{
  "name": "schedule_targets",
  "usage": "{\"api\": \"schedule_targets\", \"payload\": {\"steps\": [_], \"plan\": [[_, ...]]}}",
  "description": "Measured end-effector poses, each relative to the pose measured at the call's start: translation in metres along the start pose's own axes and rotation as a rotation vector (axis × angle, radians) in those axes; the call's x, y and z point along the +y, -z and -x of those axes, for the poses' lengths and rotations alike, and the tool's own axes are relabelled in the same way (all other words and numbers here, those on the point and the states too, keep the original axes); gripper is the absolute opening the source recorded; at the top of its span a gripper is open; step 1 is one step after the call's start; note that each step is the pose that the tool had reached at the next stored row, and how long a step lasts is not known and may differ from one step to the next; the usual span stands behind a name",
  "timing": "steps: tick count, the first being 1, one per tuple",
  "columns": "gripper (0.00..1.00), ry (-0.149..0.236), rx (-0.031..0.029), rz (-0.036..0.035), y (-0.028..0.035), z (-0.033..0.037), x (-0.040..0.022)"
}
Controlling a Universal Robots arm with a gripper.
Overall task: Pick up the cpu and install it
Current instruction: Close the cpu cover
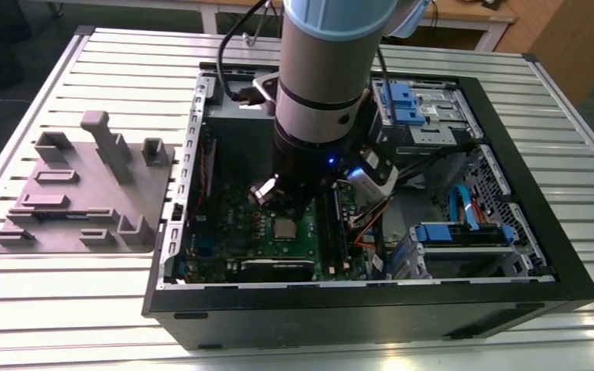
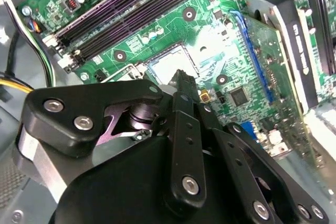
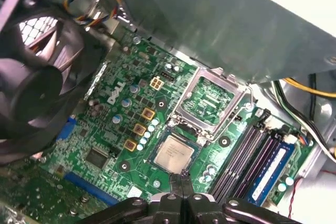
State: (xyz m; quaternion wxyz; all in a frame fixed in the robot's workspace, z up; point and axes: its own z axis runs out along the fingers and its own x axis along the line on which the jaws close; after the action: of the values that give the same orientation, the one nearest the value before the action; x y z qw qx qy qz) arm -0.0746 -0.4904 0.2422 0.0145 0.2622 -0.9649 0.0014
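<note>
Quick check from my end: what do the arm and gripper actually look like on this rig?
The arm is a grey metal cylinder with a pale blue cap, a black wrist section with a small blue light, and a black cable alongside. The gripper is black: jointed links with silver screw heads and narrow fingers.

The exterior view looks down from afar on the case [image 1: 380, 297] atop the bench [image 1: 70, 309]. Both wrist views peer past the pincer [image 3: 184, 174] [image 2: 181, 75], close over the motherboard [image 3: 131, 114] [image 2: 173, 27].
</note>
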Motion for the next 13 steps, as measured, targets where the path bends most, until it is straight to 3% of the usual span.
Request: {"api": "schedule_targets", "payload": {"steps": [11,13], "plan": [[0.1,0.015,0.0003,0.0,-0.0003,0.0123,-0.0016],[0.1,0.043,-0.0003,0.0006,-0.0003,0.0123,-0.0016]]}}
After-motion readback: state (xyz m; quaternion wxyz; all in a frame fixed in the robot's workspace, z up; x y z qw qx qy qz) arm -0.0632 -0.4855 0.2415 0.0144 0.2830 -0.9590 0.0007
